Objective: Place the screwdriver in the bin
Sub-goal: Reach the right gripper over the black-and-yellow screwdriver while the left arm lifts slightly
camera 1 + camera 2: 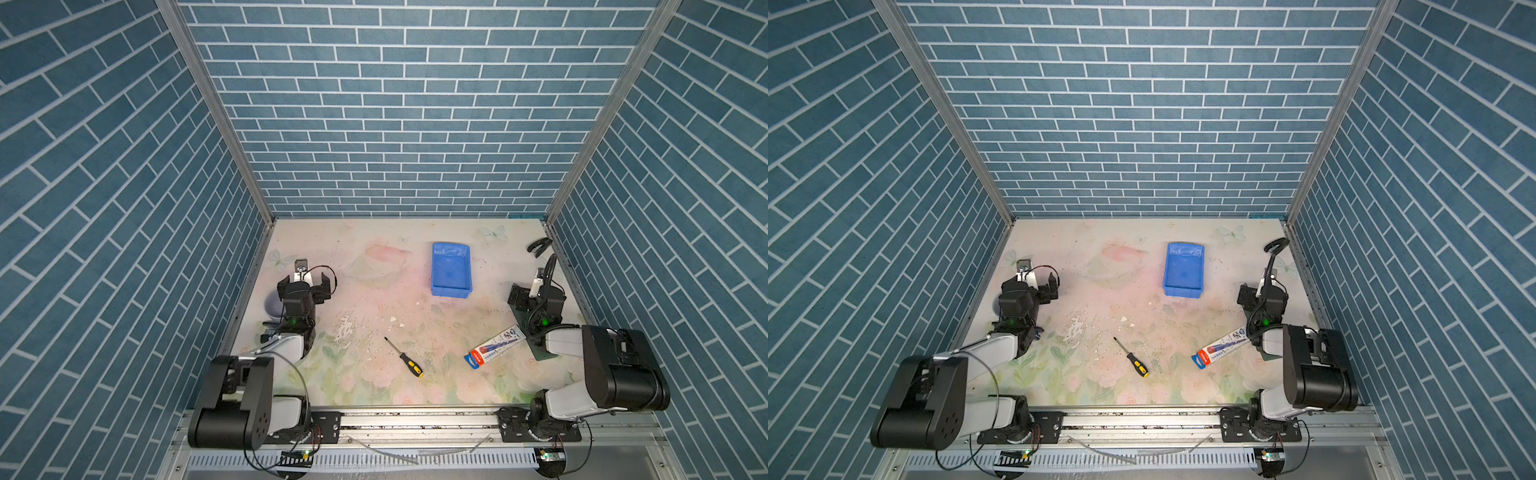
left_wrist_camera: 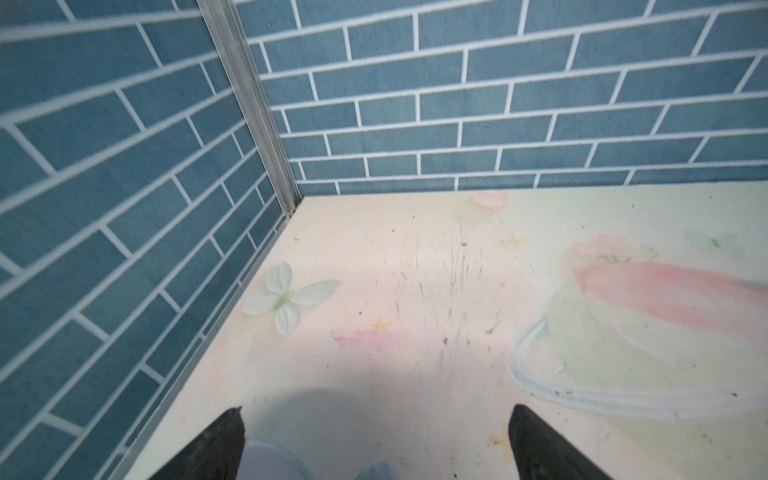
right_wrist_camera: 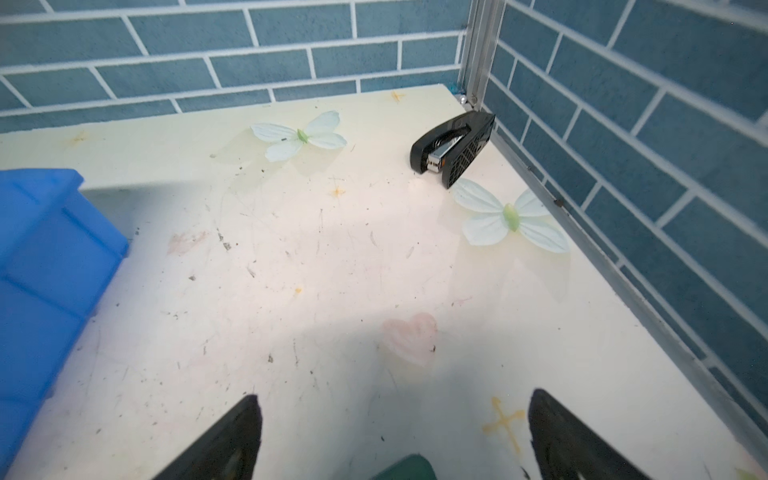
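Left and right jaws both wide open, holding nothing; screwdriver (image 1: 405, 358) lies on surface (image 1: 374, 299), well apart from bin (image 1: 451, 270).

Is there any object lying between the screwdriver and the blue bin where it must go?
Nothing visible does. The screwdriver lies near the front of the table, the bin farther back and slightly right; between them are only small white chips. The flat packaged item lies off to the right, clear of that path.
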Robot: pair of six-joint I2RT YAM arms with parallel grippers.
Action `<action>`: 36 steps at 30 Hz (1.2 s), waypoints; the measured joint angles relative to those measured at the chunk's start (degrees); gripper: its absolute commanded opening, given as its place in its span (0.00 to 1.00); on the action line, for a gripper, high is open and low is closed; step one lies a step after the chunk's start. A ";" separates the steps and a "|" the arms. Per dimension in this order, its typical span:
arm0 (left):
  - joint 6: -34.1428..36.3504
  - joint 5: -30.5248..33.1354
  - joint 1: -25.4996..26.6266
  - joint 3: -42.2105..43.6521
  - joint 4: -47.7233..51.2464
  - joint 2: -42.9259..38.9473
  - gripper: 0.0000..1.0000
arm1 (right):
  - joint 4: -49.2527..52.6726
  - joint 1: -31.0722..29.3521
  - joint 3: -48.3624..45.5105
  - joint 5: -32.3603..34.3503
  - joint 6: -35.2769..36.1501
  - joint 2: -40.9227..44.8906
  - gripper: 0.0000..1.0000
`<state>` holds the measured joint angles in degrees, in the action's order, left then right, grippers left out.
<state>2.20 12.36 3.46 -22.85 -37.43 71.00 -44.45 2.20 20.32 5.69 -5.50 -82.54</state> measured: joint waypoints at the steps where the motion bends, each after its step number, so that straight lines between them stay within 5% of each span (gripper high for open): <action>1: -0.20 0.04 0.09 -1.01 2.47 -1.77 1.00 | 0.59 0.00 0.00 -0.11 0.00 1.20 0.99; 7: -3.30 0.48 2.73 -6.75 19.65 -10.64 1.00 | 7.50 0.00 0.35 -2.40 0.00 10.21 0.99; 19: -6.38 0.96 22.73 -10.05 43.58 -19.23 1.00 | 29.03 -5.09 5.38 -10.45 1.49 28.37 0.99; 25: -6.91 -0.07 30.82 -10.03 46.58 -17.59 1.00 | 39.80 -14.45 8.24 -12.66 2.23 30.75 0.99; 36: -8.98 -4.11 32.06 -6.43 43.08 -18.21 1.00 | 49.59 -35.95 13.18 -12.87 2.36 27.10 0.99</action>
<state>-6.79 8.25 35.53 -29.28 5.65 52.80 5.15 -33.76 33.50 -7.18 -3.14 -55.44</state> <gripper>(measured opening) 0.996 0.991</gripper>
